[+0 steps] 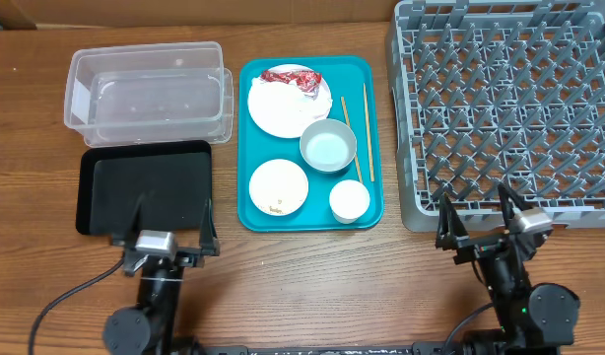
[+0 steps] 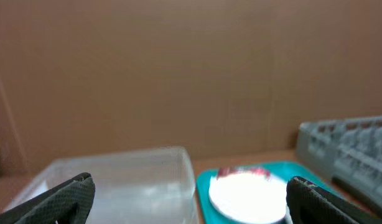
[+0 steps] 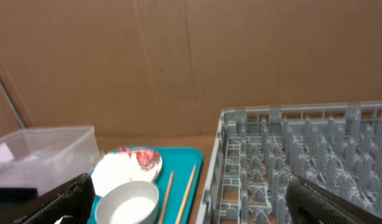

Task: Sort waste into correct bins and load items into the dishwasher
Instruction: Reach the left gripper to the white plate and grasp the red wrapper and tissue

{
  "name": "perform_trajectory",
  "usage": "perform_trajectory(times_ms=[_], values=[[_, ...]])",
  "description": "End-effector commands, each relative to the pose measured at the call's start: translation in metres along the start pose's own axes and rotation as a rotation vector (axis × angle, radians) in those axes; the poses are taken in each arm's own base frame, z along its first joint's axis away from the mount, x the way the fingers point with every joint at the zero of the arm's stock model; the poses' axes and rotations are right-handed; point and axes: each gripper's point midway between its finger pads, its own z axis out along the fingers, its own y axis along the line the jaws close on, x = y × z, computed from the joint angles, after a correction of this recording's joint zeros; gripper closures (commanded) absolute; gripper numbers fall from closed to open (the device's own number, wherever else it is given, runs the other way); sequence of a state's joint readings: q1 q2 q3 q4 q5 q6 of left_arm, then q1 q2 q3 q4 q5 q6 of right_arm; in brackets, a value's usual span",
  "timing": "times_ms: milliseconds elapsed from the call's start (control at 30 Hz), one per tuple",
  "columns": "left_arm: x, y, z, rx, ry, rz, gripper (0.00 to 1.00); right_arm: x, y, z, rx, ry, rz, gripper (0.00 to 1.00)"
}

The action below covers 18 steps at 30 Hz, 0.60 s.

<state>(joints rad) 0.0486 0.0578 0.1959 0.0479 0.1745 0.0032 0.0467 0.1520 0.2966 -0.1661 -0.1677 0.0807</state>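
Note:
On the teal tray [image 1: 251, 128] lie a large plate [image 1: 283, 108] with a red foil wrapper [image 1: 291, 78] on its far edge, a grey bowl [image 1: 328, 146], a small plate [image 1: 279, 183] with a few rice grains [image 1: 275, 208], a white cup [image 1: 349, 200] and two chopsticks [image 1: 367, 133]. I cannot tell a white tissue from the large plate. The clear tub [image 1: 145, 94] and black tray [image 1: 145, 182] are on the left, the grey dish rack [image 1: 509, 108] on the right. My left gripper [image 1: 172, 212] and right gripper [image 1: 477, 205] are open, empty and near the front edge.
A brown cardboard wall stands behind the table. The left wrist view shows the tub [image 2: 116, 180], the large plate [image 2: 247, 196] and my open fingers [image 2: 190, 182]. The right wrist view shows the bowl [image 3: 129, 202], the chopsticks [image 3: 186, 186], the rack [image 3: 303, 155] and my open fingers [image 3: 190, 186].

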Motion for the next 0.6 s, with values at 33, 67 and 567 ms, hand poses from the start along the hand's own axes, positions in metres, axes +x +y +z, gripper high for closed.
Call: perform_trajectory(times_ms=[33,67,567], values=[[-0.04,-0.023,0.009,0.15,0.002,0.005,0.0,-0.044,0.005,0.005,0.008,0.013,-0.007,0.0],[-0.045,-0.025,0.013,0.164,0.019,-0.001,0.0,-0.05,0.005,0.007,0.01,0.025,-0.006,0.0],[-0.103,-0.019,0.19,0.192,0.583,-0.121,0.0,-0.102,0.001,0.073,0.074,0.504,0.059,0.0]])
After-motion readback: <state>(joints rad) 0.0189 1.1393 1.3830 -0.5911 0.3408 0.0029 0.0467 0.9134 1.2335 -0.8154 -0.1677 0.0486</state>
